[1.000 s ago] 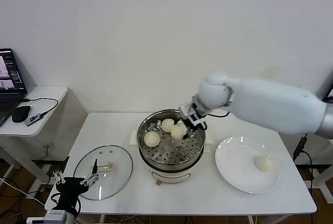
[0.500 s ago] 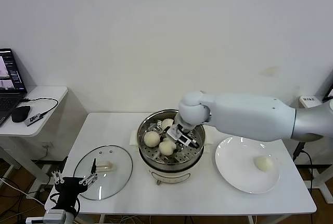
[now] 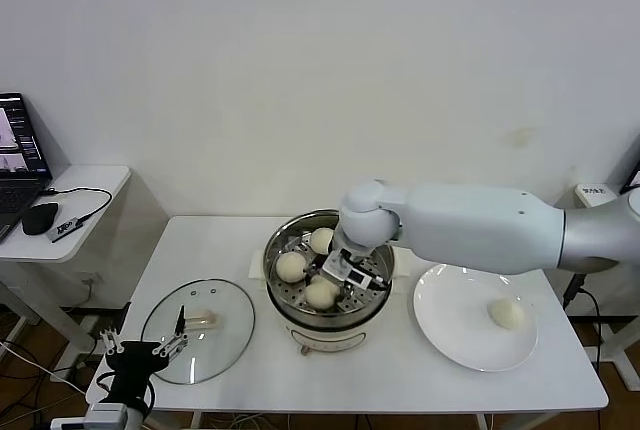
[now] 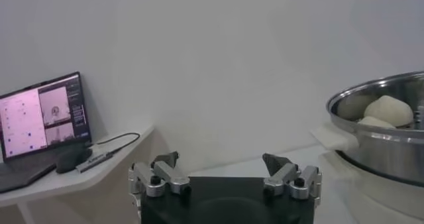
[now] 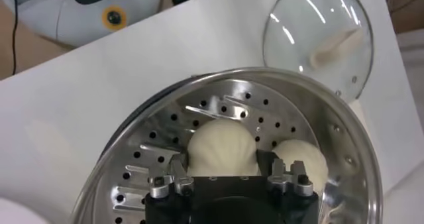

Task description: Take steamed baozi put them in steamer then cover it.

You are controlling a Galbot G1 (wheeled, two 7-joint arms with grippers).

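**Third baozi going down on steamer tray**

Left end effector (image 3: 143, 353) parked by surface edge, fingers apart, beside cover (image 3: 198, 329). Right end effector (image 3: 335, 288) inside steamer (image 3: 283, 302), fingers flanking third baozi (image 5: 222, 147) on tray; grip state unclear. Next: release fully, lift clear, fetch last baozi (image 3: 507, 314) from plate (image 3: 450, 335).

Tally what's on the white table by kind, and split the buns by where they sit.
Baozi in the steamer: 3
Baozi on the plate: 1
Steamer: 1
Glass cover: 1
Plate: 1
Total: 7
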